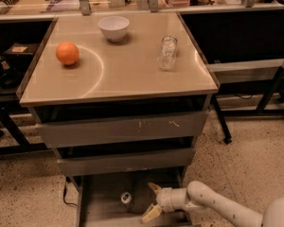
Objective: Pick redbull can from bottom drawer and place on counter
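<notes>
The redbull can (126, 197) stands upright on the floor of the open bottom drawer (102, 207), showing its silver top. My gripper (150, 201) is low inside the drawer, just right of the can and apart from it, its two tan fingers spread open and empty. My white arm (213, 205) comes in from the lower right. The beige counter (132, 67) with a faint white arc is above the drawers.
On the counter are an orange (67, 53) at the left, a white bowl (113, 28) at the back and a clear plastic bottle (167, 52) at the right. Two shut grey drawers (118, 129) overhang the bottom one. Dark table legs (220, 122) stand at the right.
</notes>
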